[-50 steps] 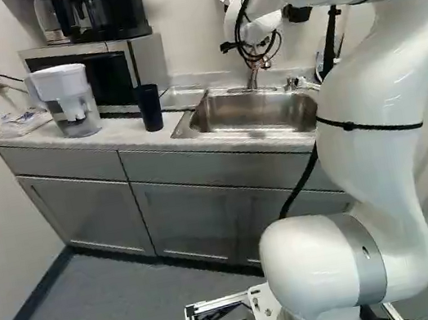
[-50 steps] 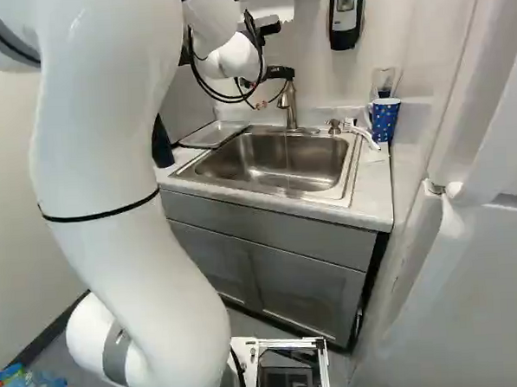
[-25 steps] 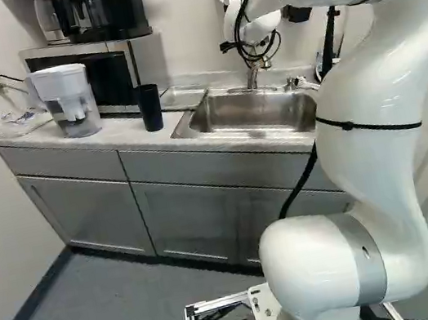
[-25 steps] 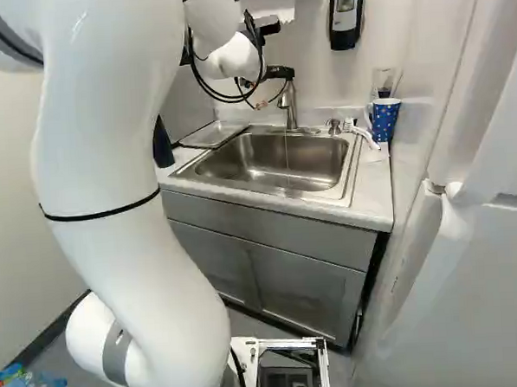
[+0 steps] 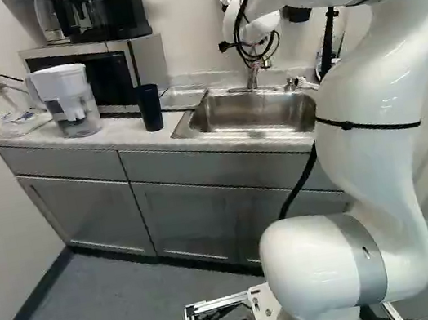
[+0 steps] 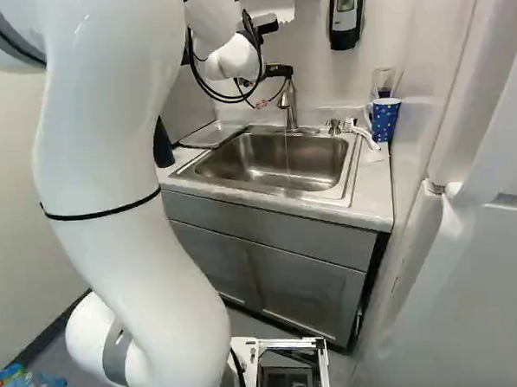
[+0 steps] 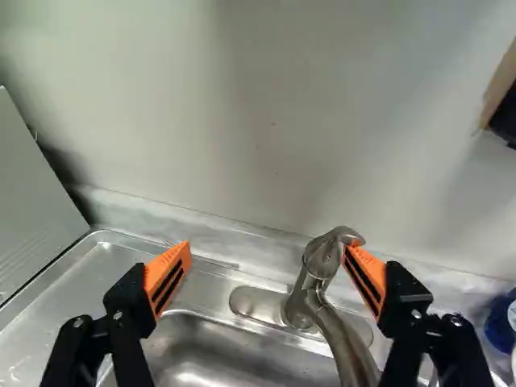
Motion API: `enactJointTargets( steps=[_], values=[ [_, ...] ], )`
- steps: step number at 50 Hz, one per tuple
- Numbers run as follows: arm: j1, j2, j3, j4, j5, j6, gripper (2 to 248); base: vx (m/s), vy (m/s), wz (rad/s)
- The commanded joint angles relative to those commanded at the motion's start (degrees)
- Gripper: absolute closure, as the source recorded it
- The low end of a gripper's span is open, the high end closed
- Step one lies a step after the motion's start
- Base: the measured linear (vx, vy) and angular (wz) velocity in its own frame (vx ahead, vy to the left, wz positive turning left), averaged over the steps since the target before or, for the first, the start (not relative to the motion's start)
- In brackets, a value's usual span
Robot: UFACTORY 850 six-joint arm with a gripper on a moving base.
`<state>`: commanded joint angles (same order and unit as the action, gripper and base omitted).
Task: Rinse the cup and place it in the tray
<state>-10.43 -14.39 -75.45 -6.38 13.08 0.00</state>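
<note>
The tall, dark blue cup [image 5: 150, 109], narrowing slightly toward its foot, stands upright beside the rectangular steel sink [image 5: 210, 130], while the black two-fingered gripper [image 6: 274, 84] gapes open by the faucet [image 6: 289, 107].

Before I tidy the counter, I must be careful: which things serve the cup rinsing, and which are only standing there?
For the job: gripper, sink, faucet, tray, probably the dark cup.

Just there: water pitcher, microwave, coffee machine, soap dispenser; probably the spotted cup.
</note>
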Motion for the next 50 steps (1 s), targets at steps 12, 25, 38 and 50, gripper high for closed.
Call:
enactJointTargets(
  steps=[12,25,38,50],
  values=[
    [0.0,0.0,0.0,-0.8,1.1,0.0,3,0.000,0.000,0.000],
    [0.0,0.0,0.0,-1.6,2.1,0.0,3,0.000,0.000,0.000],
    [0.0,0.0,0.0,-1.6,2.1,0.0,3,0.000,0.000,0.000],
    [0.0,0.0,0.0,-1.6,2.1,0.0,3,0.000,0.000,0.000]
  ],
)
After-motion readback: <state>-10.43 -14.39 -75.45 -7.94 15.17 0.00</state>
